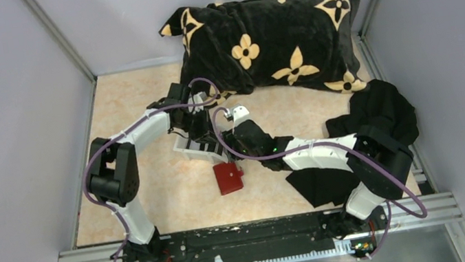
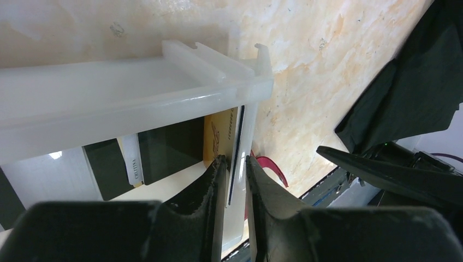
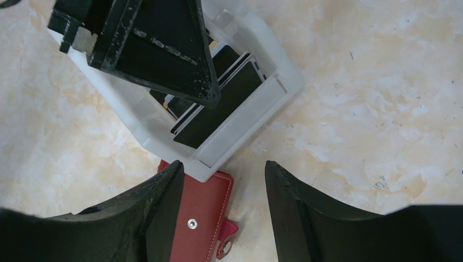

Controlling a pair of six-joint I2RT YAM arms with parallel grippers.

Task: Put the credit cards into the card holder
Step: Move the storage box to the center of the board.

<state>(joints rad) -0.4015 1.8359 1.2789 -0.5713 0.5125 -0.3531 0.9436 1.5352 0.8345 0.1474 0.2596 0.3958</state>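
The credit cards (image 2: pixel 164 150) stand on edge in a white tray (image 2: pixel 136 98), directly under the left gripper (image 2: pixel 233 164), whose fingers (image 2: pixel 213 180) reach down into one end of it. Most of the cards are black. A yellowish card (image 2: pixel 218 136) stands just beside one finger, and a pale card (image 2: pixel 236 136) with a dark edge sits in the slim gap between the two fingers, close against the tray's end wall. The jaws are narrow, one on either side of that card (whether they actually pinch it, I cannot tell).

The card holder (image 3: pixel 199 215) is red with a metal stud. It lies flat on the table (image 3: pixel 355 82) beneath the right gripper (image 3: pixel 224 166), partly hidden by one of its fingers (image 3: pixel 164 202). The tray's corner meets the holder's edge in the right wrist view. The right gripper hovers over that spot with its jaws spread wide and nothing between them, and the left gripper's finger is just ahead of it.

Farther out, beyond both grippers, a black pillow (image 1: pixel 264 36) with tan flowers lies at the far edge of the table. A black cloth (image 1: pixel 380 116) is heaped off to the right gripper's right, beside its arm
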